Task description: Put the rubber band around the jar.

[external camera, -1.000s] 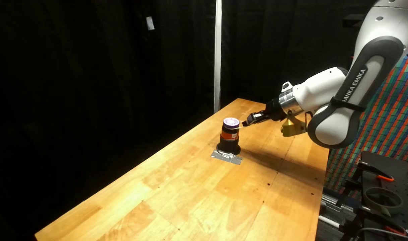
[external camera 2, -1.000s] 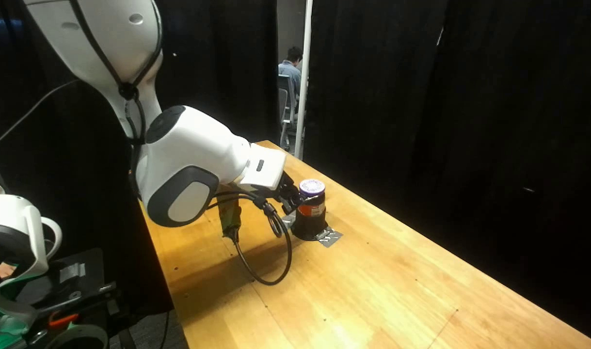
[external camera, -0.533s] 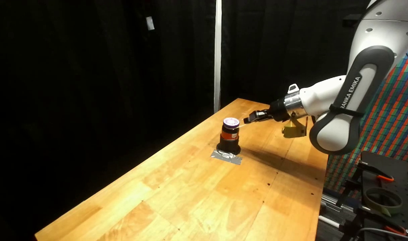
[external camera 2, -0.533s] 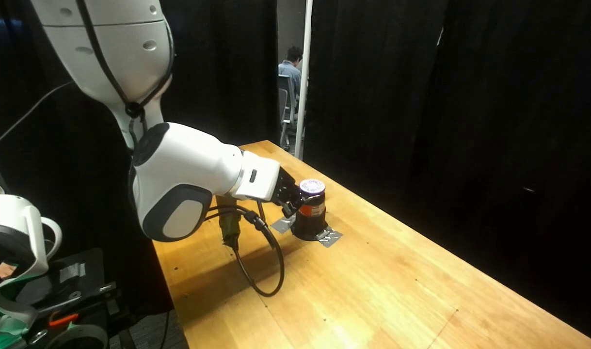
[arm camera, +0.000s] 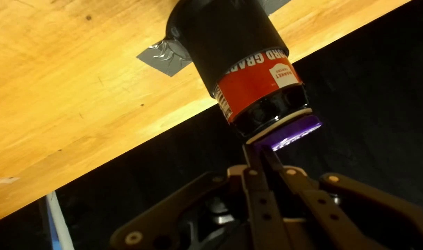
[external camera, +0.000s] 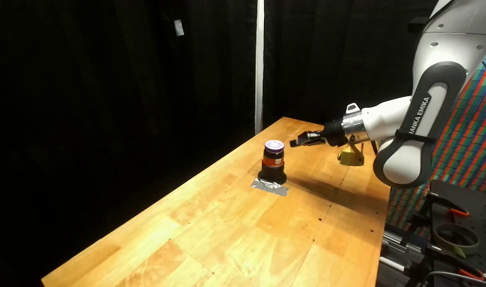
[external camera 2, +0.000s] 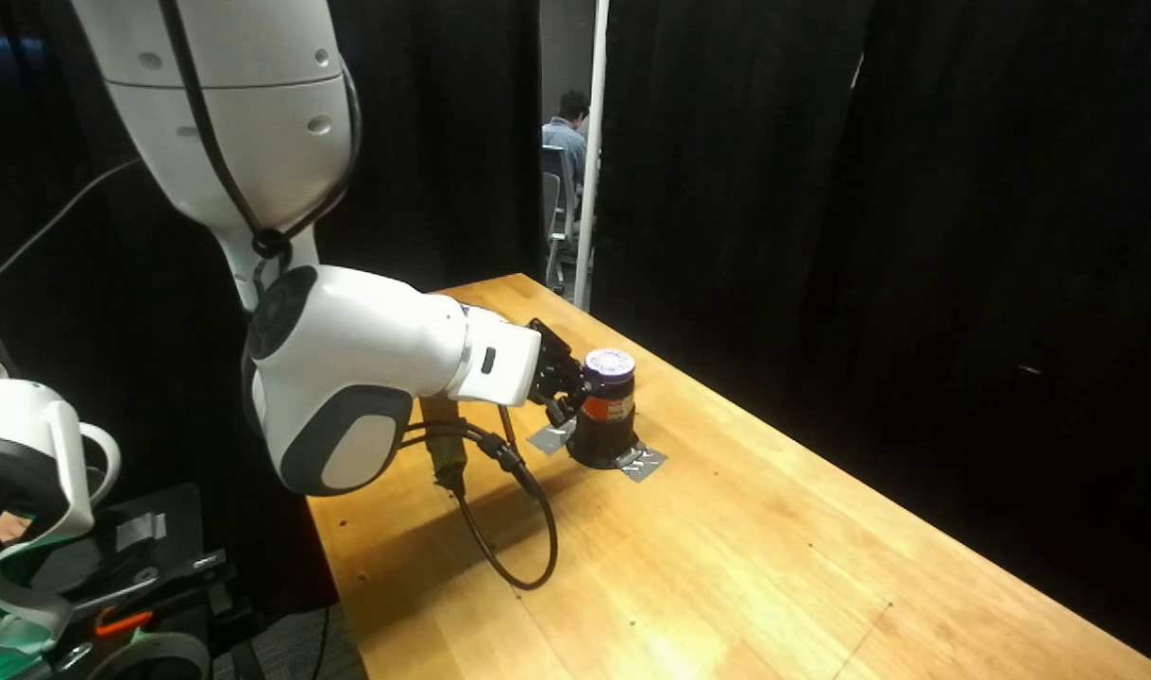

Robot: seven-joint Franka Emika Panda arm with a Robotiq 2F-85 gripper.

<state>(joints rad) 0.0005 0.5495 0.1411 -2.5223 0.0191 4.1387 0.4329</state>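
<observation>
Orange-red, the label (arm camera: 253,81) on the glossy jar (arm camera: 272,107) reads "MARKET PANTRY" and a partial "ORD GRA", inverted in the wrist view. The jar slants there, purple lid (arm camera: 294,130) toward lower right, and stands upright mid-frame in both exterior views. A pale rubber band (arm camera: 279,124) crosses its visible side under the lid. The gripper (arm camera: 259,149), near it, has jaws narrowly parted.

Wrist view near jar (arm camera: 261,90); exteriors farther

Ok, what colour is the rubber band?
Pale cream; the rubber band shows best in the wrist view, just below the purple lid.
</observation>
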